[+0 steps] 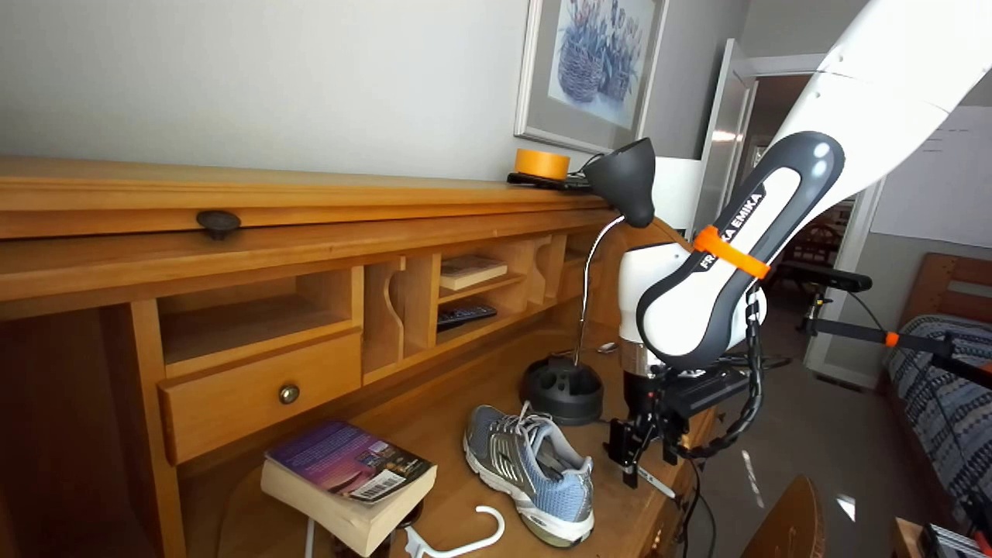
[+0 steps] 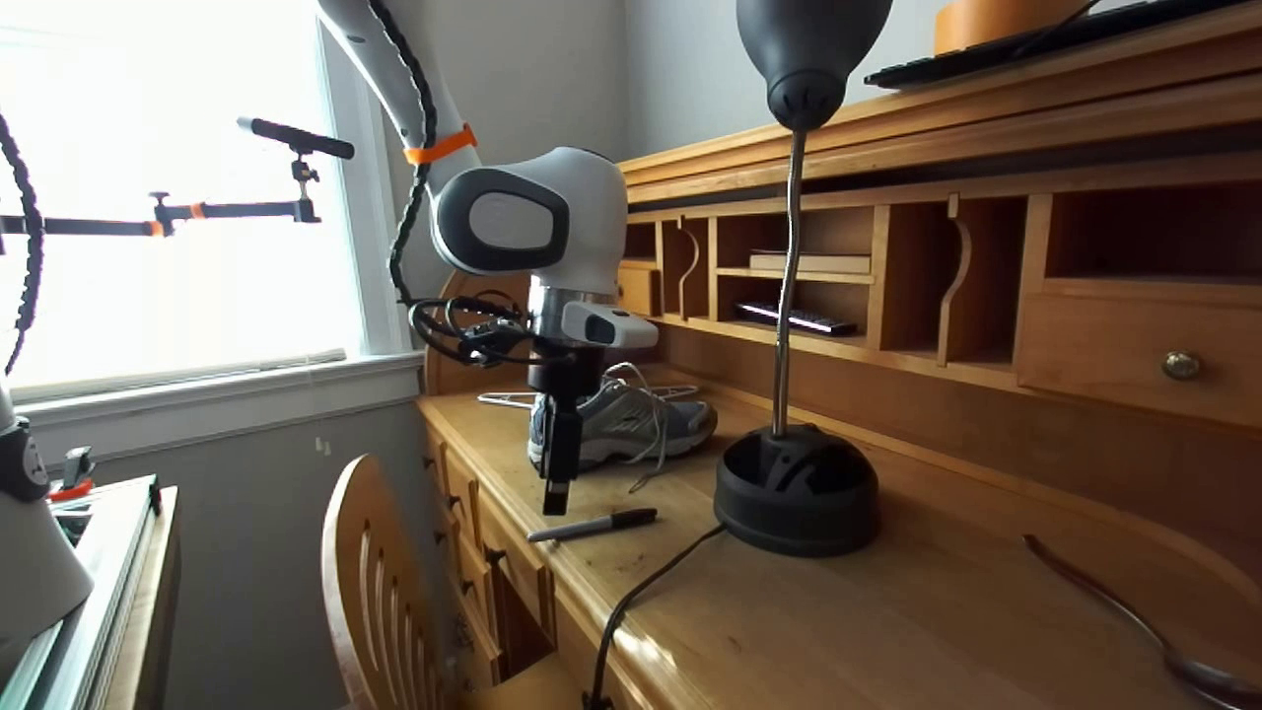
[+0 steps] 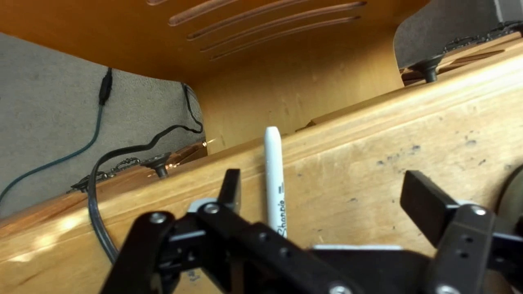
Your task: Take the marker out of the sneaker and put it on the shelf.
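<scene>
Jaws r wide apart, holding nothing; the grey-white, black-capped Sharpie marker [image 3: 275, 181] lies on the wooden counter [image 2: 946, 611] btwn them. So it's out of the grey-blue, white-laced sneaker [image 1: 515, 461]; getting it onto a wooden shelf [image 1: 488, 287] is left imo. Count: 1 marker, 1 sneaker, 1 purple-covered paperback [image 1: 349, 480], 1 black gooseneck lamp [image 1: 587, 284].

FREE: desk [image 3: 367, 163] shows both sides of marker [image 3: 274, 175] between spread jaws of gripper [image 3: 325, 192] | FREE: desk strip between sneaker [image 1: 505, 457] and lamp base [image 2: 797, 523] | FREE: room above book [image 2: 838, 263] on shelf [image 2: 843, 278] | BLOCKING: lamp stem [image 2: 789, 286] crosses before shelf in an exterior view | BLOCKING: sneaker near gripper | BLOCKING: chair [image 3: 278, 77] at desk's front edge, cord [image 3: 94, 204] over it
</scene>
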`<state>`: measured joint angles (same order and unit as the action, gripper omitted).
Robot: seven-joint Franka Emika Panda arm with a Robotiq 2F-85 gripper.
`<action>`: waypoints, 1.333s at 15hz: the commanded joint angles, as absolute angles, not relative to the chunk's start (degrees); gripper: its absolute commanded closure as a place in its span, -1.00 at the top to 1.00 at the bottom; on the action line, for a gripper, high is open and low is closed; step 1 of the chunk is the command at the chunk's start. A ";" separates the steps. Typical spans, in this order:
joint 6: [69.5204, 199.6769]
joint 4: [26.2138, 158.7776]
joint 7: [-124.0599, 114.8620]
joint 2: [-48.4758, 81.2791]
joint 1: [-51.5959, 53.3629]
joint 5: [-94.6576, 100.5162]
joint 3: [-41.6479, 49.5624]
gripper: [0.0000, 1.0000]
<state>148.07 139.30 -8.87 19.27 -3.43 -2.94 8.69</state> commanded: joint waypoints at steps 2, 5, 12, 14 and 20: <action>146.78 141.65 -5.82 18.15 -4.87 -2.91 7.96 1.00; 147.16 142.15 -5.32 18.53 -5.03 -2.33 8.33 0.99; 147.78 142.34 -4.60 19.45 -5.16 -1.15 8.91 0.74; 147.84 142.24 -4.52 19.80 -5.15 -0.68 9.05 0.89; 147.97 142.17 -4.90 20.74 -4.79 1.49 9.65 0.68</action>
